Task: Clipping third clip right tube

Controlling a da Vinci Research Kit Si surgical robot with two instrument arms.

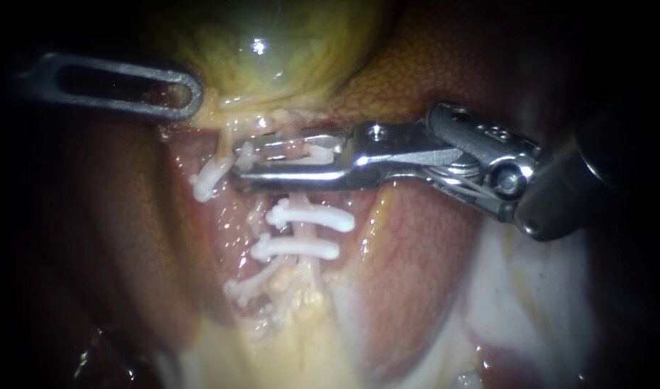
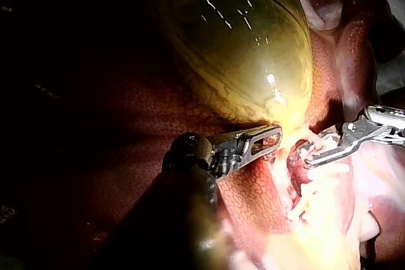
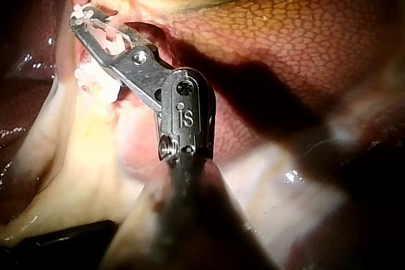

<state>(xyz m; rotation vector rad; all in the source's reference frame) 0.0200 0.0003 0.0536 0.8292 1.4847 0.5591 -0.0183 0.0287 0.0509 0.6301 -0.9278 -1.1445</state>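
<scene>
My right instrument (image 1: 240, 160) reaches across the right tube (image 1: 301, 232) just off the gallbladder (image 1: 272, 50), where the tube leaves its neck. Its jaws hold the third clip (image 1: 317, 153) between them, one jaw against each side of it. A gap shows between the jaws, so I judge the clip is seated around the tube but not yet squeezed home. Whether its ends have met I cannot tell.

Farther from the gallbladder along the same tube, two white clips are already on: the nearer clip (image 1: 310, 216) close beyond my jaws, and the farther clip (image 1: 295, 248) just past it. By that count two of the three are done. What is left is to close this one, let go of it and draw back without dragging the tube.

My left instrument (image 1: 186, 94) lies at the gallbladder's neck, on the side away from my right instrument. Whether it grips tissue there I cannot tell.
</scene>
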